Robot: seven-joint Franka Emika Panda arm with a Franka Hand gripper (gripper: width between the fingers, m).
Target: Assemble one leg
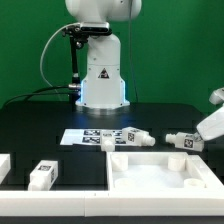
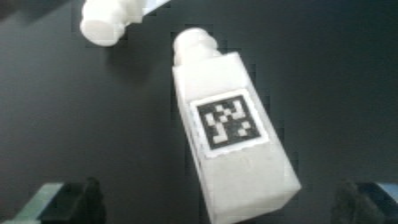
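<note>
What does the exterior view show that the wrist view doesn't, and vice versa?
Exterior view only: the arm's base, the marker board, the large white panel and a front leg on the exterior view's left.
Wrist view only: the tag on the tagged leg seen close up, and the gripper with its fingers spread wide and nothing clamped.
Both: the black table, and probably the same tagged leg under the gripper, with a second leg close by.
</note>
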